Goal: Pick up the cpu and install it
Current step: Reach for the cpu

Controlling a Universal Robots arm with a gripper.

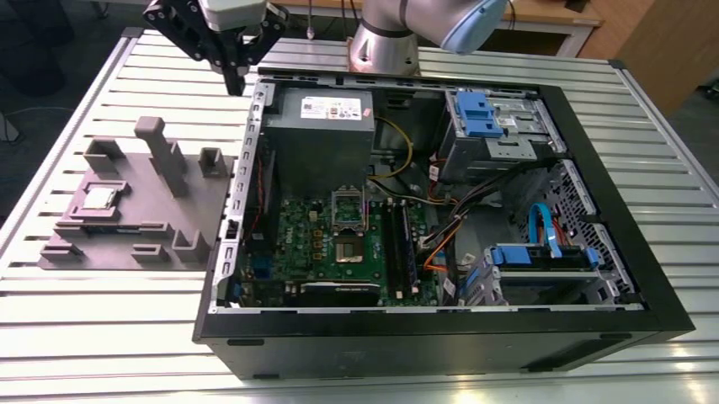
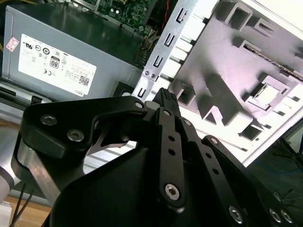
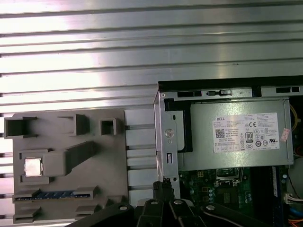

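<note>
The cpu [image 1: 101, 198] is a small silvery square lying flat in a recess of the grey moulded tray [image 1: 146, 240], to the exterior view's left of the open computer case. It also shows as the cpu [image 3: 32, 166] on the tray [image 3: 102, 175], and as the cpu [image 2: 267, 92] on the tray [image 2: 227, 61]. My gripper [image 1: 234, 84] hangs above the table near the case's far left corner, well away from the cpu. Its black fingers meet at one tip with nothing between them, as the gripper [image 2: 165, 94] and the gripper [image 3: 163, 185] show.
The open case [image 1: 450, 337] holds a green motherboard with a metal socket frame [image 1: 348, 220], a grey power supply box [image 1: 323, 126], blue drive bays and loose cables. The tray carries several upright posts [image 1: 163, 156]. The arm's base [image 1: 382, 46] stands behind the case on the slatted metal table [image 1: 113, 311].
</note>
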